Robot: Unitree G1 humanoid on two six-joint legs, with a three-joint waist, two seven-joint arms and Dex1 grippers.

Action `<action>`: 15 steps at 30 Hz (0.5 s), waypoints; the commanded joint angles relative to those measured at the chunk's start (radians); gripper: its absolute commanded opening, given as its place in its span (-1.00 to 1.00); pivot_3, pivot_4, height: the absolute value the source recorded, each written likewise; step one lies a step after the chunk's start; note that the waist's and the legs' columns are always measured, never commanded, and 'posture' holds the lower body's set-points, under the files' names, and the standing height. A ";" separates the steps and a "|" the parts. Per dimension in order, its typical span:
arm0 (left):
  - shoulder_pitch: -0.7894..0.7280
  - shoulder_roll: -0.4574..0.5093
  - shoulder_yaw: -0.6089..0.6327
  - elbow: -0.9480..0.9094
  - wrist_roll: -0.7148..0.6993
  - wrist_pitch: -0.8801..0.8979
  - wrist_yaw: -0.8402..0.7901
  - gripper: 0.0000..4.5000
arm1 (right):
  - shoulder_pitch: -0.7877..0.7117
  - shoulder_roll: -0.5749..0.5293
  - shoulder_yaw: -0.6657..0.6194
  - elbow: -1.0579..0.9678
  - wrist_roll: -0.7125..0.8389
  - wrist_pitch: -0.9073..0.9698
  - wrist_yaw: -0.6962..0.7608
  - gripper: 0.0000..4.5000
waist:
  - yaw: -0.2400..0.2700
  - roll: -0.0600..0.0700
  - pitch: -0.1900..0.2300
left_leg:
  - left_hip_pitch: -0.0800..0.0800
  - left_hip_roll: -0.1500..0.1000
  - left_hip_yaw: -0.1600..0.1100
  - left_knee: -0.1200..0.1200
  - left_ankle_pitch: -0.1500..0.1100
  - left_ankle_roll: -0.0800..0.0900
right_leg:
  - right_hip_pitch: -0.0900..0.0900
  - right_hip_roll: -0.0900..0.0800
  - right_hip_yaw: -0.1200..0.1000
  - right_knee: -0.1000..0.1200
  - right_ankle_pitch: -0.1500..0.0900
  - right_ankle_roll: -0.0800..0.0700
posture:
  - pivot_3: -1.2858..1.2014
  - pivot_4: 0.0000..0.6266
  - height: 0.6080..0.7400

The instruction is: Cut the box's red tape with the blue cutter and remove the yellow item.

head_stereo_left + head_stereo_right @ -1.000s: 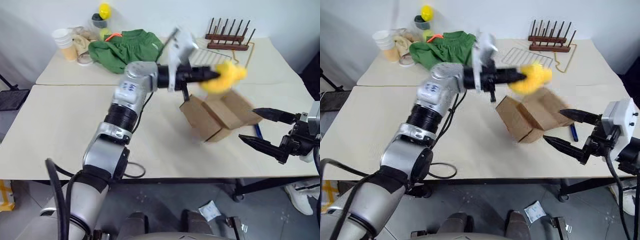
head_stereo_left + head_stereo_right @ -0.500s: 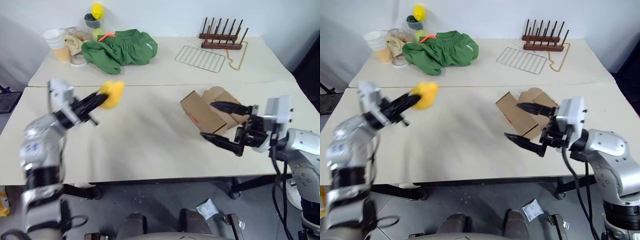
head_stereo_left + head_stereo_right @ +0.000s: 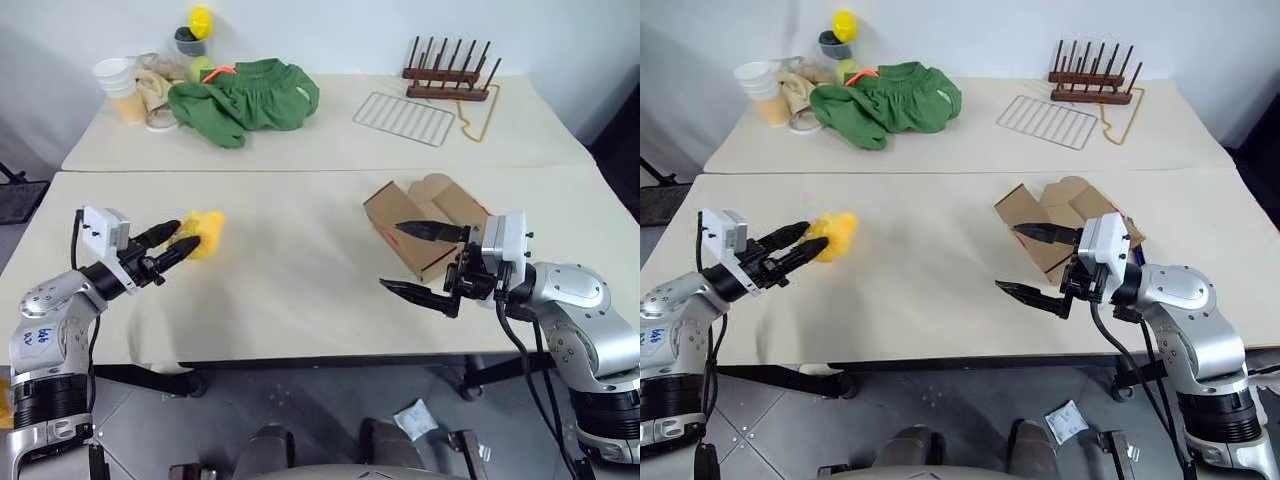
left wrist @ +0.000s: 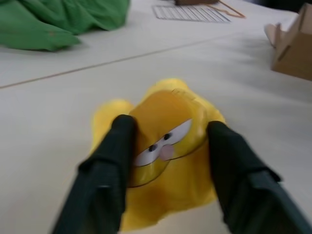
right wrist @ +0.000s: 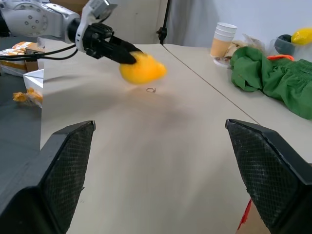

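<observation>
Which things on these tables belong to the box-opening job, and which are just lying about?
Job:
- soft yellow plush toy, between the left pincer's fingers
- opened brown cardboard box
- right pincer, empty

Lying about:
- crumpled green cloth
- wire cooling rack
- dark wooden peg rack
- stacked paper cups

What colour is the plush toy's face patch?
Orange, with white eyes, on the yellow plush toy; clearest in the left wrist view.
</observation>
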 commanded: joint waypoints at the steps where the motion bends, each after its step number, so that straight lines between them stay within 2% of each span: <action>1: 0.043 0.061 0.058 -0.040 -0.025 -0.020 -0.030 0.71 | -0.004 -0.014 -0.030 -0.008 0.018 -0.021 0.024 1.00 | -0.008 0.000 0.000 | 0.000 0.000 0.000 0.000 0.000 0.000 | 0.000 0.000 0.000 0.000 0.000 0.000 | 0.03 -0.52 1.00; 2: 0.056 0.075 0.077 -0.031 -0.023 -0.037 -0.033 0.83 | -0.006 -0.016 -0.033 0.004 0.017 -0.025 0.032 1.00 | -0.012 0.000 0.000 | 0.000 0.000 0.000 -0.001 0.000 0.000 | 0.000 0.000 0.000 0.000 0.000 0.000 | 0.03 -0.52 1.00; 5: 0.096 0.105 0.114 -0.022 -0.033 -0.027 -0.038 0.83 | -0.014 -0.018 -0.038 0.039 0.005 -0.045 0.051 1.00 | -0.017 0.000 0.000 | 0.000 0.000 0.000 -0.001 0.000 0.000 | 0.000 0.000 0.000 0.000 0.000 0.000 | 0.03 -0.52 1.00; 6: 0.115 0.117 0.121 -0.030 -0.033 -0.017 -0.043 0.97 | -0.018 -0.018 -0.039 0.048 0.004 -0.051 0.054 1.00 | -0.017 0.000 0.000 | 0.000 0.000 0.000 -0.001 0.000 0.000 | 0.000 0.000 0.000 -0.001 0.000 0.000 | 0.03 -0.52 1.00; 7: 0.145 0.128 0.137 -0.054 -0.038 -0.023 -0.055 1.00 | -0.023 -0.019 -0.043 0.056 0.007 -0.053 0.059 1.00 | -0.018 0.000 0.000 | 0.000 0.000 0.000 -0.001 0.000 0.000 | 0.000 0.000 0.000 0.000 0.000 0.000 | 0.03 -0.52 1.00; 11: 0.251 0.148 0.220 -0.148 -0.037 -0.066 -0.055 1.00 | -0.025 -0.043 -0.059 0.075 0.021 -0.058 0.104 1.00 | -0.018 0.000 0.000 | 0.000 0.001 0.001 -0.001 0.000 0.000 | 0.000 0.000 0.000 -0.001 0.000 0.000 | 0.03 -0.52 1.00; 15: 0.484 0.132 0.361 -0.265 -0.042 -0.037 -0.074 1.00 | 0.009 -0.078 -0.066 0.127 -0.016 -0.129 0.186 1.00 | -0.018 0.000 0.000 | 0.000 0.002 0.001 -0.002 -0.001 0.000 | 0.000 0.000 0.000 -0.002 0.000 -0.001 | 0.03 -0.52 1.00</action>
